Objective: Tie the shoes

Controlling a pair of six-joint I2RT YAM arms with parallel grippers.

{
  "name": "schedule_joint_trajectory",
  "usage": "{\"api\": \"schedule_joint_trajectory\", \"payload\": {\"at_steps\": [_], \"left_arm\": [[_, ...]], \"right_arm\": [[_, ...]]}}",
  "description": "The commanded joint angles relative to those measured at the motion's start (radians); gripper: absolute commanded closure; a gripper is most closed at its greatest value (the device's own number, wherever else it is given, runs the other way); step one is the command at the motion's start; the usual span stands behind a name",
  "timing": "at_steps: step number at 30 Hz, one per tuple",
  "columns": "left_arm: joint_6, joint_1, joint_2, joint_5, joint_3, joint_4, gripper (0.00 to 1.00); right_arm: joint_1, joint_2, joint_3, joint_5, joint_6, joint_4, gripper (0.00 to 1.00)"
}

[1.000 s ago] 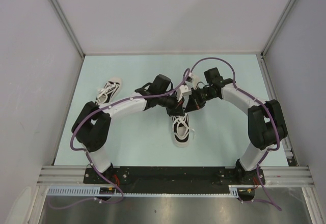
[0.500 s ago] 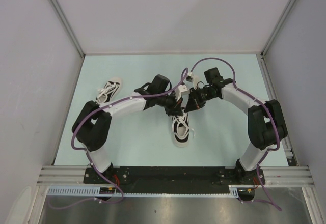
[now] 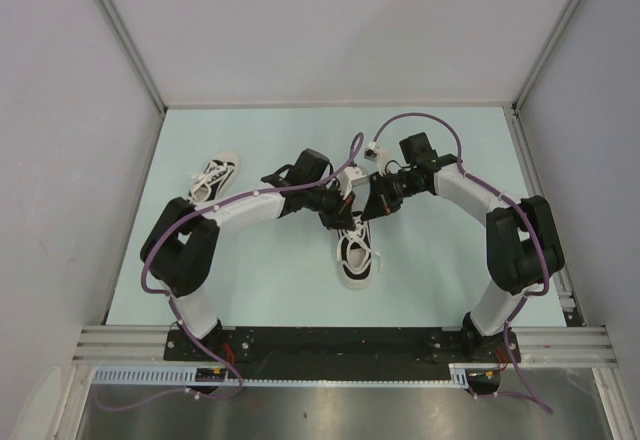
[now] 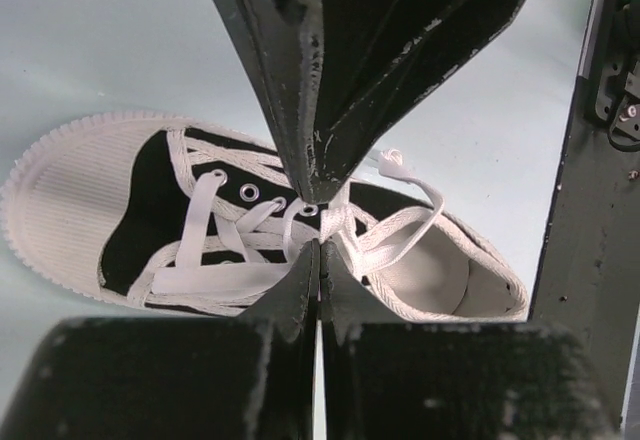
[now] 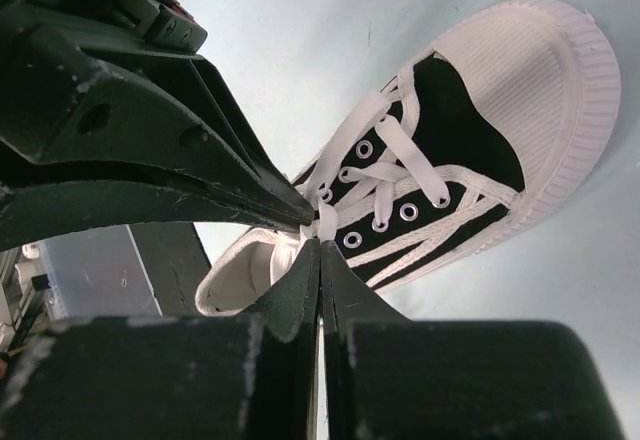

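Shoes [image 3: 352,263] are a tiny pair of black canvas low-tops with white rubber soles, ribbed white toe caps and flat white laces [image 4: 215,278] run through metal eyelets. The middle shoe [image 5: 480,130] sits roughly in the centre of the pale green desk [image 3: 260,280], heel end pointing at the near edge and toe cap tucked under the arms. Its laces look loose, with a couple of strands spilling off the shoe's right side onto the desk. In the left wrist view one lace end curls up over the open collar, and you can see the light lining inside.

The second shoe [image 3: 215,178] is well apart, over by the left edge, toe toward the far edge, with nothing near it.

Both arms meet over the middle shoe. The left pincer [image 4: 320,260] is clenched tight, and so is the right pincer [image 5: 320,252]. Their tips come together nose to nose right where the laces cross, above the top eyelets. Honestly can't tell whether either one has a strand nipped or is just pressed into the bunch there.
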Motion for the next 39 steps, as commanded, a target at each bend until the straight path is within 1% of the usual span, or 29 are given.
{"api": "schedule_joint_trajectory", "payload": {"at_steps": [1, 7, 12, 18, 22, 23, 27, 32, 39], "left_arm": [[-0.063, 0.007, -0.023, -0.003, 0.028, 0.016, 1.00], [-0.086, 0.001, -0.012, 0.013, 0.030, 0.039, 1.00], [-0.130, -0.001, -0.041, 0.016, -0.005, 0.105, 1.00], [-0.158, 0.001, -0.009, -0.053, 0.036, 0.057, 1.00], [-0.251, -0.001, -0.026, -0.070, -0.013, 0.099, 1.00], [-0.285, -0.002, -0.028, -0.096, -0.028, 0.102, 1.00], [-0.372, -0.008, -0.037, -0.135, -0.044, 0.103, 1.00], [-0.493, -0.008, -0.048, -0.171, -0.070, 0.152, 1.00], [-0.572, -0.010, -0.063, -0.162, -0.093, 0.214, 1.00]], "right_arm": [[0.006, -0.039, 0.020, -0.019, 0.010, 0.023, 1.00], [0.012, -0.037, 0.020, -0.015, 0.015, 0.029, 1.00], [0.014, -0.042, 0.020, -0.012, 0.011, 0.026, 1.00], [0.015, -0.045, 0.020, 0.002, 0.018, 0.034, 1.00], [0.015, -0.046, 0.020, 0.014, 0.027, 0.040, 1.00], [0.015, -0.049, 0.020, 0.019, 0.029, 0.041, 1.00], [0.017, -0.049, 0.020, 0.031, 0.041, 0.048, 1.00], [0.023, -0.048, 0.020, 0.031, 0.041, 0.049, 1.00], [0.032, -0.045, 0.020, 0.021, 0.038, 0.035, 1.00]]}}
